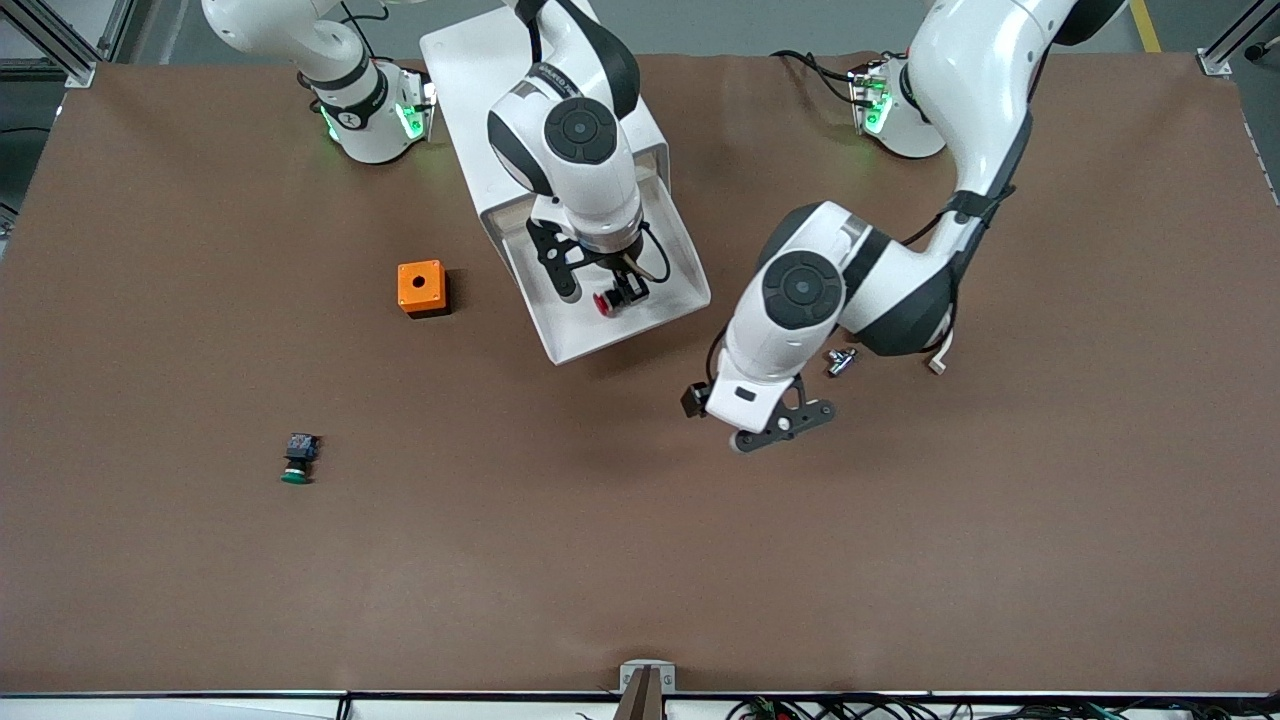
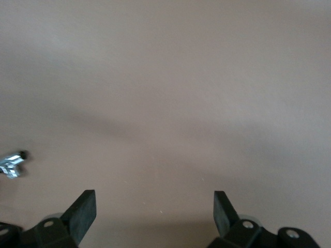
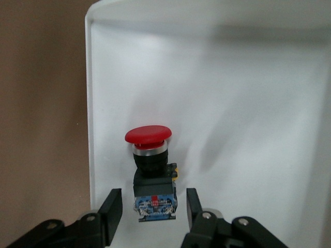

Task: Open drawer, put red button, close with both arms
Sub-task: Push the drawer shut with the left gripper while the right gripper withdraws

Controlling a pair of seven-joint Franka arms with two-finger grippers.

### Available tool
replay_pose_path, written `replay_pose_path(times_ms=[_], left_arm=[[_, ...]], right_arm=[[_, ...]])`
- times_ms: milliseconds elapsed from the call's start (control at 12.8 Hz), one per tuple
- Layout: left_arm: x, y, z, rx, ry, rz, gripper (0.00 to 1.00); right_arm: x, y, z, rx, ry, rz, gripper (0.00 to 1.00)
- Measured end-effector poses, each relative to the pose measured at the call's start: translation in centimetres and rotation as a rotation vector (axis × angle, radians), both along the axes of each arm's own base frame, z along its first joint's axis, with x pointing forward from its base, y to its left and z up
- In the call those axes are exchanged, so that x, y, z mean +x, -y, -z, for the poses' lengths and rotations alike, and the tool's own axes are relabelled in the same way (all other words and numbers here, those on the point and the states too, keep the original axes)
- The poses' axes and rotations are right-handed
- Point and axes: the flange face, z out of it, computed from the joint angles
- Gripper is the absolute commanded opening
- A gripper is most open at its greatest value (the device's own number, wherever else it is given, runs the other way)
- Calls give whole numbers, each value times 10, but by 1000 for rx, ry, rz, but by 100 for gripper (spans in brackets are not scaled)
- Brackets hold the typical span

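Note:
The red button (image 1: 605,303) lies on its side in the pulled-out white drawer (image 1: 600,345), near the drawer's front end. My right gripper (image 1: 598,285) hangs just over it, open. In the right wrist view the red button (image 3: 148,135) lies on the drawer floor (image 3: 248,129). Its black body sits between the fingers of my right gripper (image 3: 152,206), with a gap on each side. My left gripper (image 1: 785,425) is open and empty, well above bare table beside the drawer's front, toward the left arm's end. It also shows in the left wrist view (image 2: 155,206).
An orange box (image 1: 421,287) with a round hole stands beside the drawer, toward the right arm's end. A green-capped button (image 1: 298,460) lies nearer the camera. A small metal part (image 1: 840,360) lies by my left wrist and shows in the left wrist view (image 2: 11,163).

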Motion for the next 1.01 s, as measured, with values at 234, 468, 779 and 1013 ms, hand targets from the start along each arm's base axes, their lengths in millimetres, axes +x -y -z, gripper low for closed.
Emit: replay_pose_path(times_ms=[234,468,779,1013], left_arm=[[-26,35,30,20,-23,66,100],[-45,58,57,33,-54,103,100],[-85,95,72,2,-123,128,100],[-108,114,76,-17,-171,96,100]], right_arm=[[9,0,-17,8,12,-46,100],[21,13,-37,-20,-13,-325,100],[62,73,-78,-41,-64,-717,100],[104,149,-112,-37,-58,-917,100]])
